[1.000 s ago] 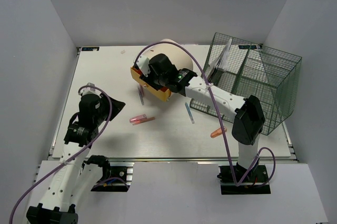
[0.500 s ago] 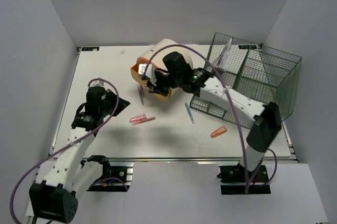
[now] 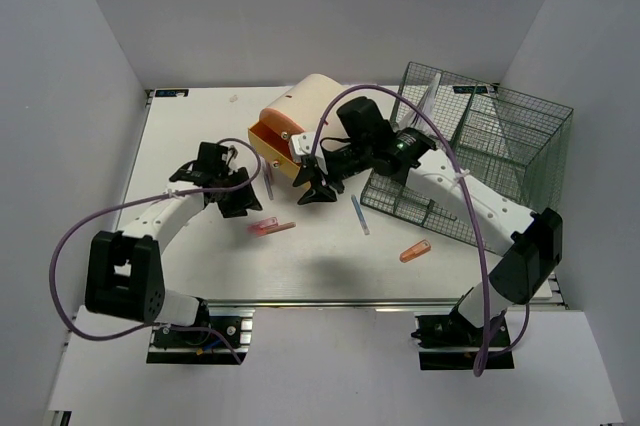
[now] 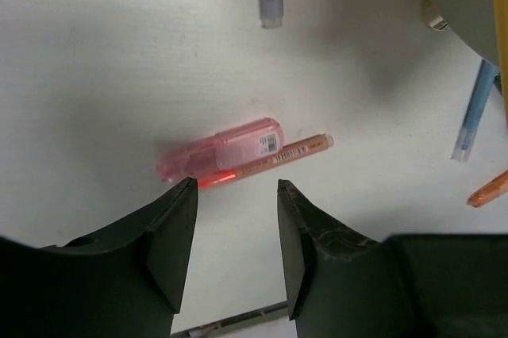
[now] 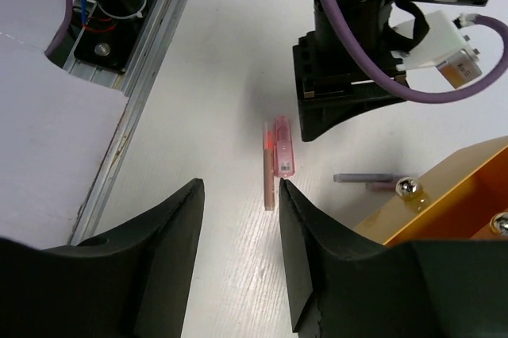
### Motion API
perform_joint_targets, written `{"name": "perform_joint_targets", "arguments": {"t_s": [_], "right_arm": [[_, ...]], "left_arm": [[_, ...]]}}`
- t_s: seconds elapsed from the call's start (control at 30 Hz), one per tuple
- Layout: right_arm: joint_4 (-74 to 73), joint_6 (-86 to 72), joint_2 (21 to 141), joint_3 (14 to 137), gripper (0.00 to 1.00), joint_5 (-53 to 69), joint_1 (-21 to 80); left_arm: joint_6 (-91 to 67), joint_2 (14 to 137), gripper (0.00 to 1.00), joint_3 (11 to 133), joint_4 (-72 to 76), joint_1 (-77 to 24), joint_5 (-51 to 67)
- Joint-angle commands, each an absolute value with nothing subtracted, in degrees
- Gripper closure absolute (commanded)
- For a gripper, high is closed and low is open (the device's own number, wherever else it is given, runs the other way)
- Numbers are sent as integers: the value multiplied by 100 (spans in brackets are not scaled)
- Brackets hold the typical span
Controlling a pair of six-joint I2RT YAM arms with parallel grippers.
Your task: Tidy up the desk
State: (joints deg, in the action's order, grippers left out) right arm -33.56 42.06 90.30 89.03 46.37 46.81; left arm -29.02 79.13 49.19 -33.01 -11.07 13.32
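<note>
We have both arms reaching over the desk (image 3: pixel 330 271), the white top that fills the middle of the overhead view, and both aim at the same spot left of centre. The left gripper (image 4: pixel 236 187) is released, its jaws apart and empty, hanging just short of a pink highlighter (image 4: pixel 222 150) and a thin orange pen (image 4: pixel 278 153) that lie touching side by side. The right gripper (image 5: pixel 240 187) is likewise released and empty, and looks at the same pair from the opposite side.

Our main worry is a collision: if both arms go down on this pair, their fingers could meet. Because the highlighter and pen touch, closing on one may drag or flick the other away, and the round highlighter looks likely to roll. The right arm also sits just beside the cream container (image 3: pixel 300 111), which stands upright with its drawer open, so a careless swing could knock it.
</note>
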Motion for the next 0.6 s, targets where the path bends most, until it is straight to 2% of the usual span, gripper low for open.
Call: {"name": "perform_joint_targets", "arguments": {"t_s": [0.0, 0.3, 0.57], "right_arm": [[-3437, 4140, 8877, 8842, 51, 4975, 4597], [-3296, 3894, 8728, 8622, 50, 5018, 4368], [-3217, 3718, 8710, 8578, 50, 5089, 4210]], "left_arm": [[-2120, 8112, 45, 5308, -3279, -1195, 1433], [-968, 8517, 43, 5634, -3208, -1564, 1336], [-475, 8411, 44, 5291, -3041, -2065, 1257]]}}
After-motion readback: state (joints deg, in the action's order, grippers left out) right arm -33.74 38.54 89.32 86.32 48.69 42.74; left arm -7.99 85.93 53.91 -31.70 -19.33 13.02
